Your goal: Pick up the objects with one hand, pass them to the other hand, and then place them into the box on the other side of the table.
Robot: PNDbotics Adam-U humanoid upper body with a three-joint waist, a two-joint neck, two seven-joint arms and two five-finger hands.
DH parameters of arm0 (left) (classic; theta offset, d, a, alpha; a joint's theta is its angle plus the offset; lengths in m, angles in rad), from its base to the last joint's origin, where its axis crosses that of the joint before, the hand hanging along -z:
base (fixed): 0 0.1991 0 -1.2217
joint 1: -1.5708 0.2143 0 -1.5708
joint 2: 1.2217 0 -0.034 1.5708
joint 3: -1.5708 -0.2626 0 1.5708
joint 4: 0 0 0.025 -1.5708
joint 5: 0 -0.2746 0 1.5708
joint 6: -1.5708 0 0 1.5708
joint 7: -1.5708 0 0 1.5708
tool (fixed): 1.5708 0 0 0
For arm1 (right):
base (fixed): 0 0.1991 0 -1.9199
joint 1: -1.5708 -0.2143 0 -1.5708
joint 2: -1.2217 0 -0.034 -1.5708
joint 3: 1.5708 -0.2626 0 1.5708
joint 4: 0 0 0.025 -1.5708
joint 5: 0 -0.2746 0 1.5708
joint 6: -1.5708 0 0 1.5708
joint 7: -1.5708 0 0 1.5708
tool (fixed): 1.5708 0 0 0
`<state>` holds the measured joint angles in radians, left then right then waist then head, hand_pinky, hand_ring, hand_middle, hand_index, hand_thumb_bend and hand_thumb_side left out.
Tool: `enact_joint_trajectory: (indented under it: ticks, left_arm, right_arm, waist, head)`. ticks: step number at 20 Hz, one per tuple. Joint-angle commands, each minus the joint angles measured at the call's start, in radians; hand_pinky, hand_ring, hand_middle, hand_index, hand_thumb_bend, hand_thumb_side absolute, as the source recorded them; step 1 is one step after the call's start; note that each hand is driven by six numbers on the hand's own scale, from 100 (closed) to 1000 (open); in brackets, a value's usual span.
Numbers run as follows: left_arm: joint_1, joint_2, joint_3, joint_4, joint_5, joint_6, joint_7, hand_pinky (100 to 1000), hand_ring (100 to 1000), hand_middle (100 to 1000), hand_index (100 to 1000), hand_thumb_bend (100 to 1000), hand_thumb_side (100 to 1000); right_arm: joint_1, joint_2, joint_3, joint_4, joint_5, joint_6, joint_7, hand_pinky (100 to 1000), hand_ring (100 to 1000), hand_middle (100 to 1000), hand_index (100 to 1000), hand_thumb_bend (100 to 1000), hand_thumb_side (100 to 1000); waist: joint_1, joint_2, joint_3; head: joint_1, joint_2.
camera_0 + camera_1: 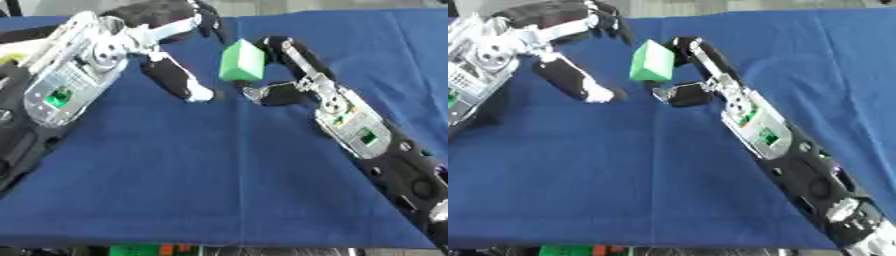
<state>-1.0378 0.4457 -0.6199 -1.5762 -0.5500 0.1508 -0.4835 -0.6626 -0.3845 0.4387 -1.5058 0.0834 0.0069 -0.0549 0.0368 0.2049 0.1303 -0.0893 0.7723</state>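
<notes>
Both hands meet at the handover: the right hand (pixel 293 75) is clamped on the green block (pixel 242 61), held between the two, while the left hand (pixel 162 47), just beside it, spread apart, must next close on it.

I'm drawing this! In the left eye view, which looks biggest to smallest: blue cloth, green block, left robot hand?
1. Blue cloth, by far.
2. Left robot hand.
3. Green block, smallest, held by the right robot hand.
</notes>
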Motion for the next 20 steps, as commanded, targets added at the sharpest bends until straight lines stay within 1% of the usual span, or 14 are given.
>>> enact_joint_trajectory:
  ticks: [1,8,10,11,16,20]
  left_arm:
    - [-0.019,0.0,0.015,-0.007,-0.033,-0.011,0.026,778,796,784,796,581,282]
    - [-0.015,-0.015,0.012,0.004,-0.049,-0.006,0.054,772,789,776,791,565,282]
    - [-0.013,-0.022,0.013,0.009,-0.046,0.0,0.061,772,787,774,790,557,293]
    - [-0.011,-0.025,0.012,0.012,-0.041,0.003,0.062,771,786,774,789,552,329]
    - [-0.006,-0.039,0.012,0.028,-0.013,0.021,0.077,771,783,772,788,543,345]
    - [-0.002,-0.046,0.008,0.043,0.006,0.022,0.094,773,783,773,787,535,358]
  right_arm:
    - [-0.01,-0.014,0.0,-0.024,-0.009,-0.003,0.01,730,681,498,544,179,100]
    - [-0.004,-0.013,0.006,-0.029,-0.016,-0.01,0.018,730,679,499,544,178,100]
    - [-0.004,-0.012,0.007,-0.031,-0.018,-0.012,0.018,730,678,499,544,177,100]
    - [-0.004,-0.012,0.008,-0.033,-0.019,-0.012,0.018,730,678,499,544,175,100]
    - [-0.003,-0.009,0.011,-0.039,-0.017,-0.021,0.015,730,677,499,544,173,100]
    - [-0.003,-0.008,0.012,-0.041,-0.015,-0.032,0.013,729,675,500,543,167,100]
  waist:
    - [-0.002,-0.023,-0.001]
    - [-0.004,-0.023,-0.003]
    - [-0.004,-0.023,-0.003]
    - [-0.005,-0.023,-0.004]
    - [-0.005,-0.022,-0.004]
    - [-0.005,-0.022,-0.005]
  head:
    - [0.003,-0.002]
    - [0.012,-0.002]
    - [0.015,-0.002]
    - [0.016,-0.002]
    - [0.021,-0.002]
    - [0.022,-0.002]
